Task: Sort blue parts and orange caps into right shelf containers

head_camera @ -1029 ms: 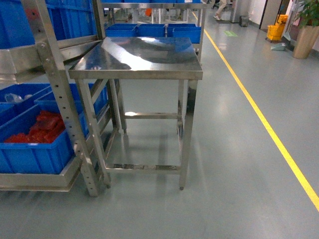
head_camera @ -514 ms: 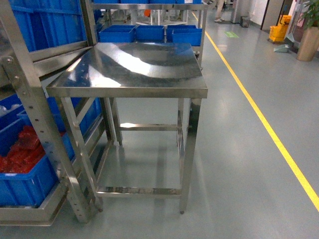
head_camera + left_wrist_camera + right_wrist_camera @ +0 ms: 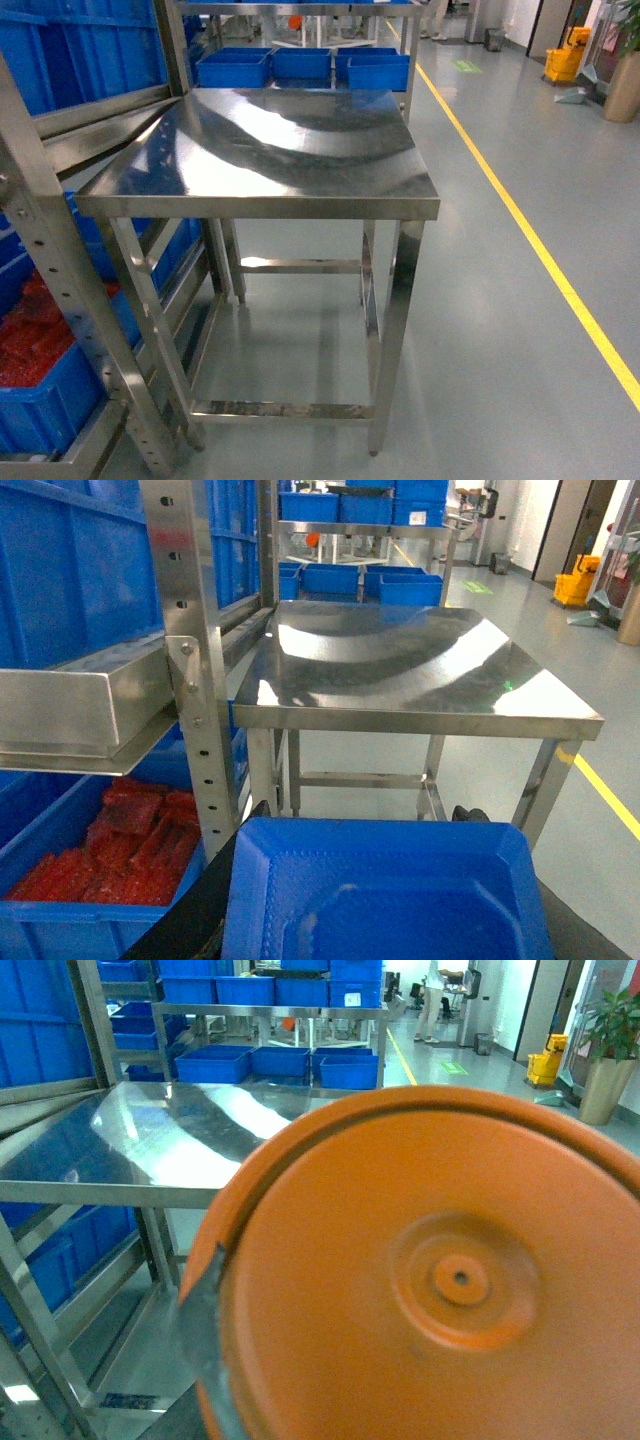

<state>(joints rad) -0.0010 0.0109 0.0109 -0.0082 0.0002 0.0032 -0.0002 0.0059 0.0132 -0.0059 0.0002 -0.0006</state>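
Ahead of you in the head view neither pincer appears; you see only the stainless steel table point(image 3: 290, 150), its top bare and glossy, the steel shelf rack point(image 3: 60, 260) to its left with a blue crate of red parts point(image 3: 35, 370) on the bottom level, and three blue bins point(image 3: 300, 68) beyond the table's far edge. Past the table a yellow floor line point(image 3: 520, 230) runs away down the aisle. Close under the left wrist camera, a blue part point(image 3: 385, 895) fills the lower frame: a moulded tray-like piece with a raised rim and chamfered corners. It looks like rigid, smooth plastic, likely light but slick, so you would do best to pinch its rim rather than its flat floor. The left pincer itself is hidden beneath it, so you cannot tell how its jaws stand, though the part seems carried there. Beyond it sit the table and the lower crate of red pieces. Right against the right wrist camera, an orange cap point(image 3: 440, 1280) covers most of the frame, a round disc with a raised hub and a small centre hole. It reads as stiff, light plastic with a smooth face; take it by the edge. The right pincer is also hidden, so its state cannot be told. No brand or readable writing shows in any view, only a small white label on a blue bin beyond the table.
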